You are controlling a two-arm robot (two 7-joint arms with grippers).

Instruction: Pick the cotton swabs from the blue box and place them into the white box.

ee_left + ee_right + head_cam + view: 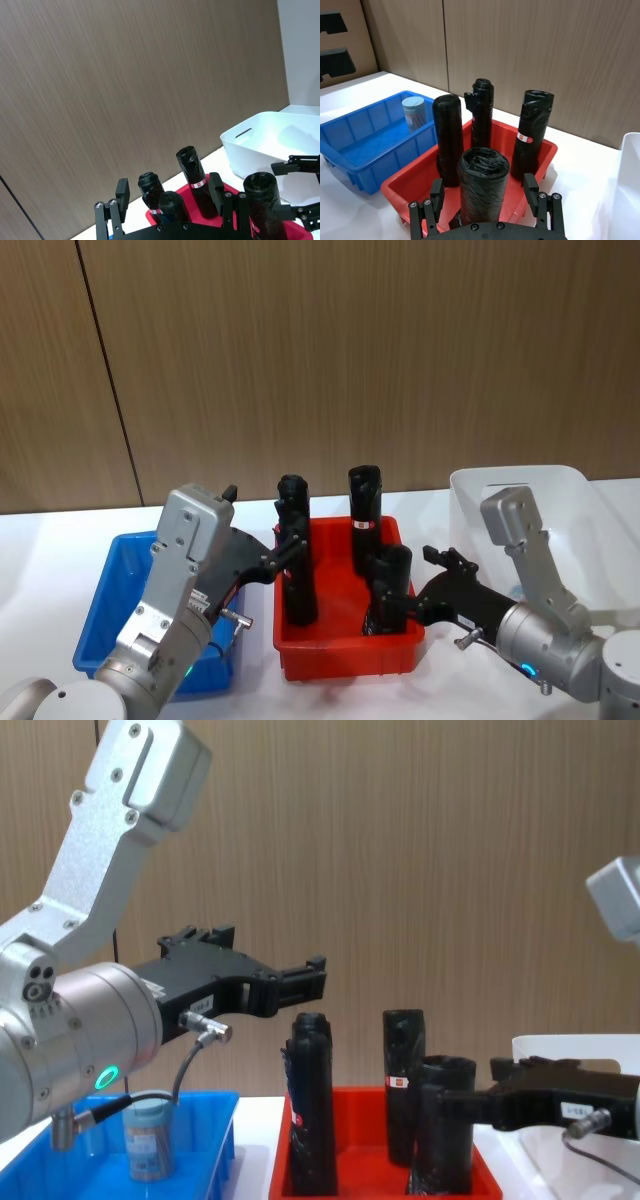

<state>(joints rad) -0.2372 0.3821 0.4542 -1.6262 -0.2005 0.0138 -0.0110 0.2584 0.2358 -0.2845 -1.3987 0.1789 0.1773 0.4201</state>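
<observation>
Red tray [345,655], centre of a white table [40,540], taken as landmark; it holds four upright black rolls [449,140]. Two rolls carry a small white band label with red marking, writing too small to read; one such label shows on the far-right roll in the right wrist view.

Blue box [115,585]: just beside the red tray on the robot's left, open-topped. Contents: one tub of cotton swabs [413,113] with a pale lid, upright, near the far end; also seen from the chest view [148,1137], label print unreadable.

White box [540,505]: on the tray's right, slightly farther back, oval handle hole in its side [243,133].

Left gripper [300,982]: raised in the air above the gap between blue box and red tray, fingers spread, nothing between them.

Right gripper [432,575]: low at the tray's right edge, fingers [531,187] spread to either side of the nearest black roll; whether they touch it cannot be told.

Room: wood-grain panelled wall [320,360] directly behind the table; the dark shapes past the blue box in the right wrist view are the left gripper's fingers.
</observation>
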